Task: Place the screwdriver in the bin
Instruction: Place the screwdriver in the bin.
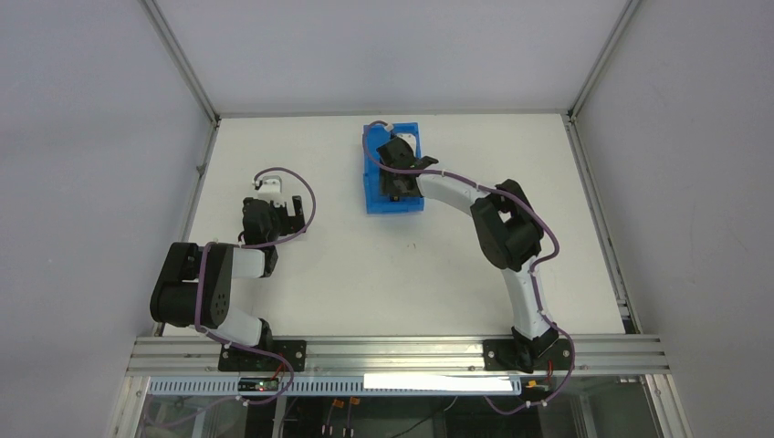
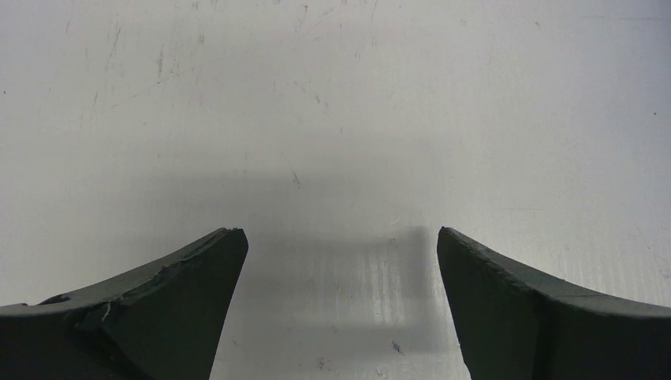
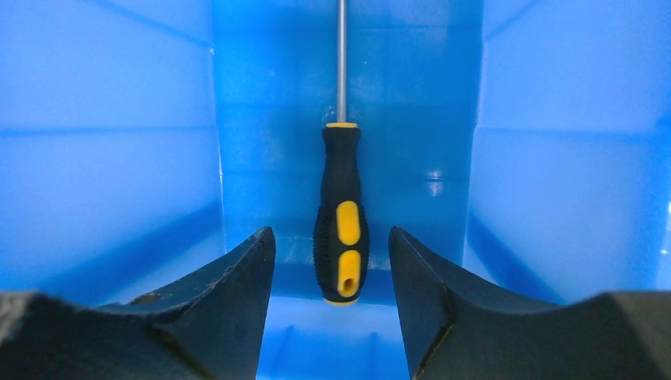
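Note:
The screwdriver (image 3: 340, 178), black handle with yellow inserts and a thin metal shaft, lies inside the blue bin (image 3: 103, 182), shaft pointing away from the camera. My right gripper (image 3: 331, 231) is open inside the bin, its fingers on either side of the handle's end with a gap on each side. In the top view the bin (image 1: 372, 192) stands at the table's far middle, with the right gripper (image 1: 399, 178) over it hiding the screwdriver. My left gripper (image 2: 339, 231) is open and empty over bare white table, and shows at the left of the top view (image 1: 283, 212).
The bin's upright walls (image 3: 554, 158) stand close on both sides of the right fingers. Metal frame rails (image 1: 392, 351) border the table's near edge and sides.

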Robot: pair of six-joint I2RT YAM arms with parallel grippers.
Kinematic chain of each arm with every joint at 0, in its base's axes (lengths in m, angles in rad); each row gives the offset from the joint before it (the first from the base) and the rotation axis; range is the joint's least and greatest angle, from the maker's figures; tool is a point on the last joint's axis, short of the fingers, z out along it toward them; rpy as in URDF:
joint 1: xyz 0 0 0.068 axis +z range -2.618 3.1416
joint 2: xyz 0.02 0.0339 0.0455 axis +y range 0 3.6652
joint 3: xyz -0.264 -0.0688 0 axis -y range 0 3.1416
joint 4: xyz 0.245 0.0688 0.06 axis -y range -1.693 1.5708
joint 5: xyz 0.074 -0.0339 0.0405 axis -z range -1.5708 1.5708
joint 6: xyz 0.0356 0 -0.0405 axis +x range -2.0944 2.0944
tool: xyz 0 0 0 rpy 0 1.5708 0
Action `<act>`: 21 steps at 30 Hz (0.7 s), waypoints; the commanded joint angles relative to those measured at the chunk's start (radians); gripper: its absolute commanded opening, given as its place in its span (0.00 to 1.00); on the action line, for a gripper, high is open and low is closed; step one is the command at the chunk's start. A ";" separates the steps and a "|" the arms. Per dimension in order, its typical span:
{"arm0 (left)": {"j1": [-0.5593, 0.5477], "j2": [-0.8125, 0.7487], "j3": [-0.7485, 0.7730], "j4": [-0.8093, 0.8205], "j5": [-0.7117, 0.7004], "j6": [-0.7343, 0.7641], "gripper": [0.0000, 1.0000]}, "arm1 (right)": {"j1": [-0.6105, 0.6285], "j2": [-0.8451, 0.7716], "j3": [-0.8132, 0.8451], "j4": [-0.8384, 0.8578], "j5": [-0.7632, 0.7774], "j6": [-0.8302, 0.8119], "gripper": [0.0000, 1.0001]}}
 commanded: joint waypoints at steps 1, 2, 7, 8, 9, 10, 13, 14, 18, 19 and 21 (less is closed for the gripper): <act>0.013 -0.010 0.018 0.027 -0.001 -0.007 1.00 | 0.010 -0.109 0.057 0.000 0.034 -0.011 0.58; 0.012 -0.009 0.018 0.027 0.000 -0.007 1.00 | 0.010 -0.117 0.063 -0.009 0.034 -0.013 0.58; 0.012 -0.009 0.018 0.027 0.000 -0.008 1.00 | 0.018 -0.164 0.104 -0.051 0.045 -0.030 0.58; 0.012 -0.009 0.018 0.027 -0.001 -0.008 1.00 | 0.021 -0.180 0.107 -0.055 0.050 -0.033 0.58; 0.012 -0.009 0.018 0.027 0.000 -0.008 1.00 | 0.023 -0.190 0.111 -0.059 0.054 -0.038 0.58; 0.012 -0.009 0.018 0.027 -0.001 -0.007 1.00 | 0.024 -0.200 0.119 -0.067 0.059 -0.043 0.58; 0.012 -0.009 0.018 0.027 0.000 -0.007 1.00 | 0.031 -0.226 0.144 -0.091 0.073 -0.062 0.58; 0.012 -0.010 0.018 0.027 -0.001 -0.007 1.00 | 0.033 -0.235 0.158 -0.101 0.074 -0.068 0.58; 0.012 -0.009 0.018 0.027 -0.001 -0.008 1.00 | 0.043 -0.261 0.233 -0.162 0.085 -0.091 0.57; 0.013 -0.010 0.018 0.027 -0.001 -0.008 1.00 | 0.047 -0.267 0.245 -0.170 0.092 -0.099 0.57; 0.012 -0.010 0.018 0.027 0.000 -0.008 1.00 | 0.056 -0.282 0.278 -0.193 0.108 -0.118 0.58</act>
